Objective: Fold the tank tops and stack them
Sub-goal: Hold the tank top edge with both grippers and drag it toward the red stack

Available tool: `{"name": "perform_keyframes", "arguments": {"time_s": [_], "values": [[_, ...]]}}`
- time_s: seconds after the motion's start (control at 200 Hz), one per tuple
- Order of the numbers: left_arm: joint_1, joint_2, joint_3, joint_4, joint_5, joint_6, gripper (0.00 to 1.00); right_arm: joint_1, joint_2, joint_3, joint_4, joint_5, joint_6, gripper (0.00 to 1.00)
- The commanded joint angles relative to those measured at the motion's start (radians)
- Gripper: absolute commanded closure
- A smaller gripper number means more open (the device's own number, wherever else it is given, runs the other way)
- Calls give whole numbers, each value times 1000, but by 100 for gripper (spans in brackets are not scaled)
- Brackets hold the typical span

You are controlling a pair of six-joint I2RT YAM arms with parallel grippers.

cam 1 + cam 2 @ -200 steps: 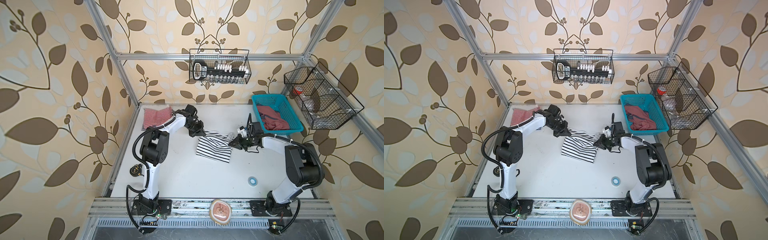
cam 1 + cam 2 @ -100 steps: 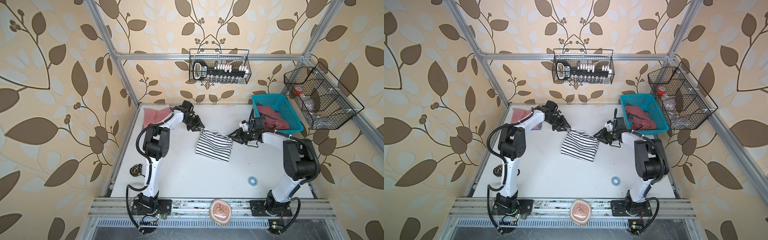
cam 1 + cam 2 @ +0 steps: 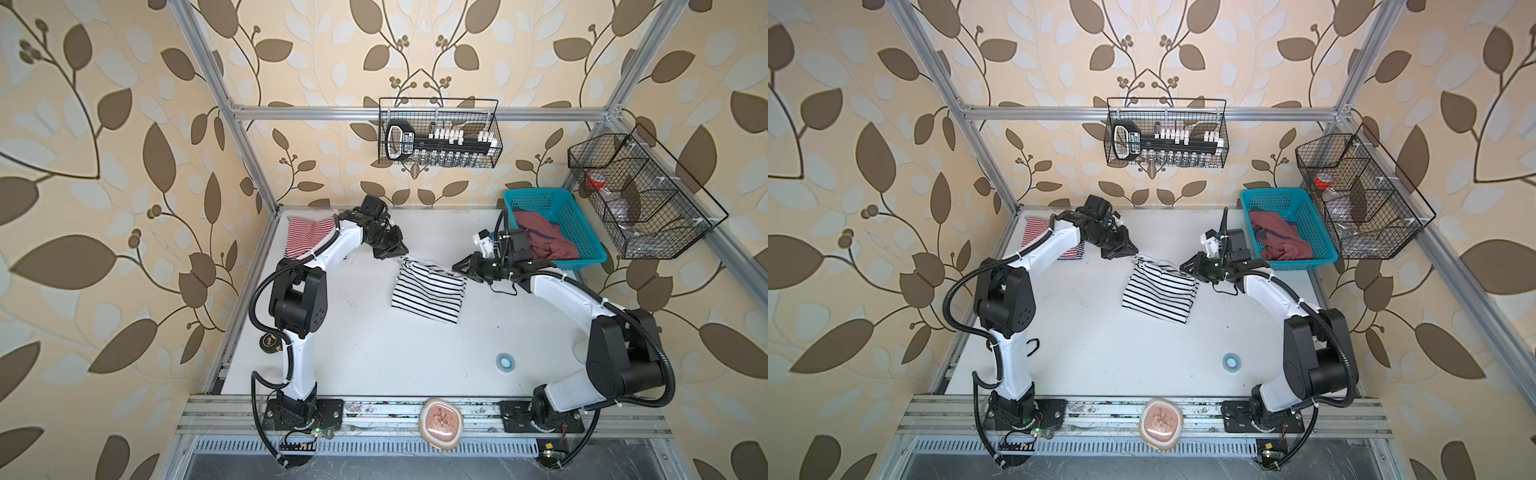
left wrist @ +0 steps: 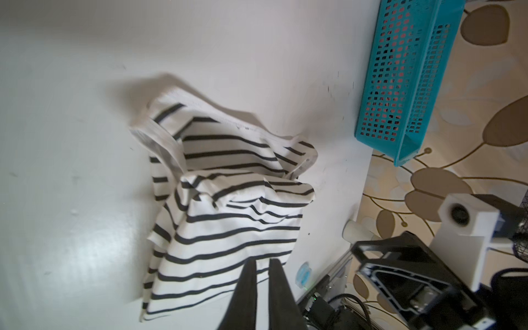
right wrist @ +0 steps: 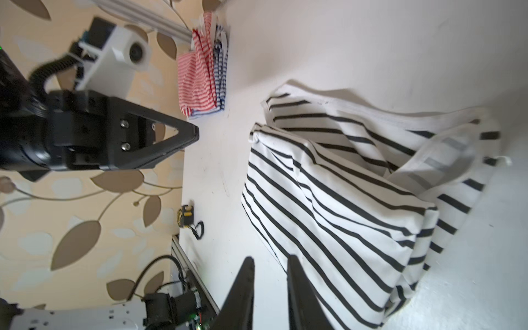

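Tank top, black-and-white striped cloth, folded, between grippers: left gripper closed, empty; right gripper barely parted, empty. Left arm nearer red-and-white striped folded top, far-left corner of surface.

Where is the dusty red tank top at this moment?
In both top views the dusty red tank top lies crumpled inside the teal basket at the far right corner of the table, just beyond the right gripper.
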Motion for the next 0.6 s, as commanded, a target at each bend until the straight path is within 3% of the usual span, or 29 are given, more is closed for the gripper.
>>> {"name": "perform_keyframes", "arguments": {"time_s": [0.0,0.195,0.595], "values": [[-33,15,-22,41,68,8,100,26,87,-29,88,-61,38,89],[-34,124,31,52,118,14,100,47,241,8,210,-126,98,98],[31,339,171,109,188,9,100,-19,433,52,314,-175,144,99]]}}
